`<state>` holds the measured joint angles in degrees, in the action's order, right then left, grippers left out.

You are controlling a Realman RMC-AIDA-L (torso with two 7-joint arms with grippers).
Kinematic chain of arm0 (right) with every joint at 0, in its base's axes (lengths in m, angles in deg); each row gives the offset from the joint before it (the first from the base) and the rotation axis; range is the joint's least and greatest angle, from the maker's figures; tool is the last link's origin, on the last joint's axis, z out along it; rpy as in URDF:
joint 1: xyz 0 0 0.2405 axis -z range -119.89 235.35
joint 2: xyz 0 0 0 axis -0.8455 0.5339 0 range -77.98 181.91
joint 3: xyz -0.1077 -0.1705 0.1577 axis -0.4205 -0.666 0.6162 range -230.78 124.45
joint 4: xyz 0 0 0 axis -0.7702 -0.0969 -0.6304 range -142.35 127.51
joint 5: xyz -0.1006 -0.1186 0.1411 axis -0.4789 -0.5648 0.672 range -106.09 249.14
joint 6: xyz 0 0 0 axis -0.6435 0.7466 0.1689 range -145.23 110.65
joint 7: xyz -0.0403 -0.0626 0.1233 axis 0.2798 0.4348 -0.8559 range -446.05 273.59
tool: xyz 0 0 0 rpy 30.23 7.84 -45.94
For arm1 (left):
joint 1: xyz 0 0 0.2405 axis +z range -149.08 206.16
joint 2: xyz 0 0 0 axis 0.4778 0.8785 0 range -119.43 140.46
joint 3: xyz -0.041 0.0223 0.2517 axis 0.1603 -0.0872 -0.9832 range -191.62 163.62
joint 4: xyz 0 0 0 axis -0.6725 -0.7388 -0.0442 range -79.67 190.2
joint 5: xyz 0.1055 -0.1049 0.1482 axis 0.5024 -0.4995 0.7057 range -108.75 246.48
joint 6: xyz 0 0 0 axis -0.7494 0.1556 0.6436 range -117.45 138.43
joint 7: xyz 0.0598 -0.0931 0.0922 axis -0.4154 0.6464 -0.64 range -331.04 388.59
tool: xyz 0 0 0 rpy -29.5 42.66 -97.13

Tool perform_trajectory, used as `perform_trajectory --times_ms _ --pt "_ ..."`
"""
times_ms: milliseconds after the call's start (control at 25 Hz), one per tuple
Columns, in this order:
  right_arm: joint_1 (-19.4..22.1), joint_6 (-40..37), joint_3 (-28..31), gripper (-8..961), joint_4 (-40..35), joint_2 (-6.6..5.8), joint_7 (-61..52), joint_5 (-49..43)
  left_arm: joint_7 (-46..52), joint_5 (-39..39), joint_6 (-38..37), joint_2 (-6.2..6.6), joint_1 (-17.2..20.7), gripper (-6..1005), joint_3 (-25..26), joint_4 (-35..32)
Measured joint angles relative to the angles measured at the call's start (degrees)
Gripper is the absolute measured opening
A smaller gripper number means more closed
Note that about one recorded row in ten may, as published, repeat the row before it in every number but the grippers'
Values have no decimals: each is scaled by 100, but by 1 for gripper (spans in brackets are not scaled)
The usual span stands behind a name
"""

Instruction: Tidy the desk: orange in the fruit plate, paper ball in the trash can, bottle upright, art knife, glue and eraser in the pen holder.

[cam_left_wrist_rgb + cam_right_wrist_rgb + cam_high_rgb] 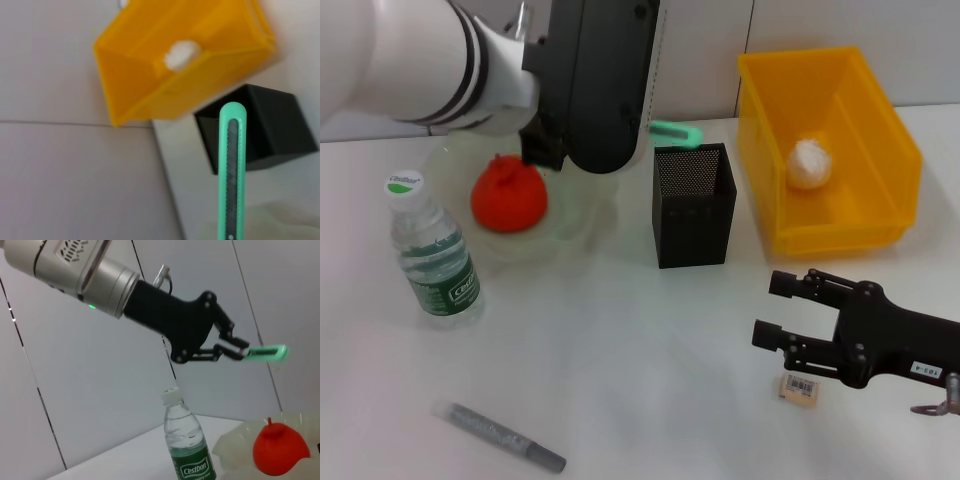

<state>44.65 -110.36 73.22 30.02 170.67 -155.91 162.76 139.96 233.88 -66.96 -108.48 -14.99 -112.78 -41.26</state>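
Readable markings on the desk items and the robot arm.
The bottle (189, 447) carries a green label reading "Cestbon" in white letters in the right wrist view; the same label shows in the head view, where it is too small to read, and its white cap (406, 184) bears a green mark whose lettering cannot be made out. The eraser (799, 388) has a white barcode sticker with illegible digits. A small white tag (927, 370) on the right arm bears dark characters, apparently "103-4", though this reading is uncertain.
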Motion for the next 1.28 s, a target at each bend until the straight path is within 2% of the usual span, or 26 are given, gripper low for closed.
perform_trajectory --times_ms 360,520,880,960,1160,1280 --pt "41 -25 0 761 -69 12 -56 0 -450 48 1170 14 69 120 -34 242" --pt "68 -57 0 761 -86 18 -66 2 -604 49 1462 15 126 121 -69 292" --pt "78 -45 0 761 -158 4 -267 2 -1177 57 2773 14 408 122 -413 593" --pt "87 -48 0 761 -158 -1 -297 2 -1414 57 3316 14 531 122 -582 746" --pt "107 -27 0 761 -212 4 -331 2 -1619 57 3927 4 575 123 -808 989" --pt "107 -20 0 761 -234 3 -345 2 -1658 59 4016 -8 553 123 -915 1078"
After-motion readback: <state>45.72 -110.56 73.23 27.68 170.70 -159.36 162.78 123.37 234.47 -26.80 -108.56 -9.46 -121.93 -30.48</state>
